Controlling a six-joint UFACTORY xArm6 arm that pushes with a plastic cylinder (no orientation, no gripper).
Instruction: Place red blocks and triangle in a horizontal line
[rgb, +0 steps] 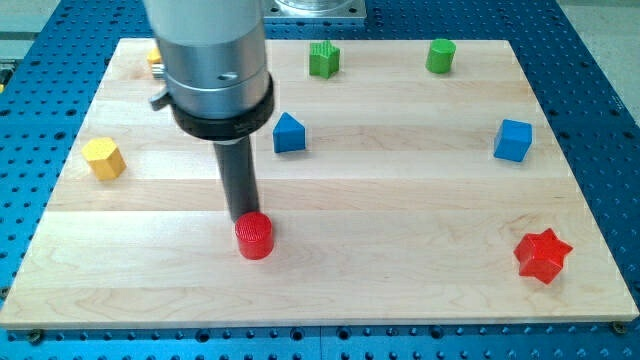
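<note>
Camera view: my tip (245, 215) (a bare rod, nothing held) is shown touching the top side of the red cylinder (254, 237) near the board's bottom edge, judged light, rigid, best pushed through its centre.

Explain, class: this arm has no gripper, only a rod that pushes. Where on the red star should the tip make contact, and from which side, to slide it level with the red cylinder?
Probably the red star's lower side, pushing up the view, since it sits slightly lower than the red cylinder. Aim between two points so it doesn't spin. My tip is now at the cylinder's upper-left edge.
</note>
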